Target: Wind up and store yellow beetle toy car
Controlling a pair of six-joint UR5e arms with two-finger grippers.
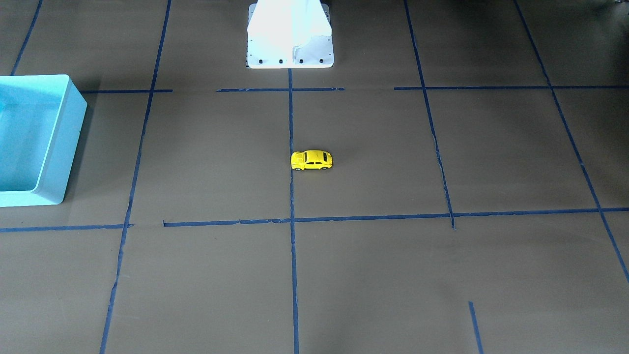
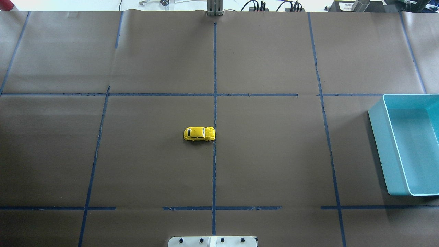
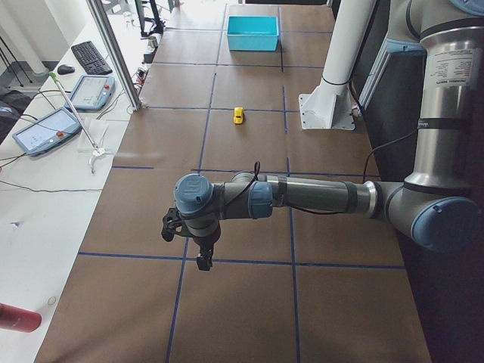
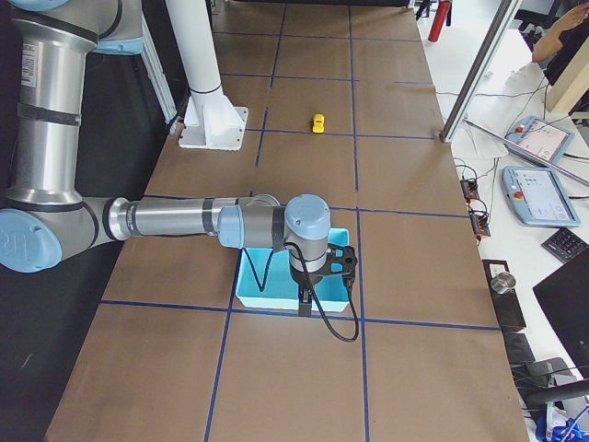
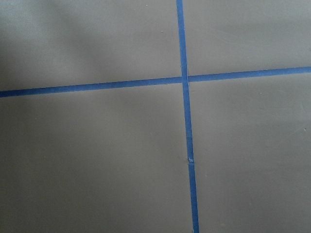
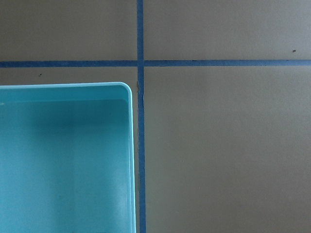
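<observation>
Car (image 2: 199,133): tiny, bright yellow, rounded beetle shape, dark windows, black wheels; upright on its wheels mid-table, one end at the centre tape line (image 2: 215,68), well apart from the bin (image 2: 408,144); left arm (image 3: 318,197) stretched level, left gripper (image 3: 193,243) pointing down over bare table (image 3: 249,302); right arm (image 4: 175,221) likewise, right gripper (image 4: 317,281) above the bin; cannot tell whether either pincer is open or closed.

The overhead and front-facing views look steeply down on the bench (image 2: 274,154) from opposite sides of the yellow beetle toy car (image 2: 199,133); both show it. The side views look along the bench, far from the car. Both wrist cameras look straight down, close to the bench.
</observation>
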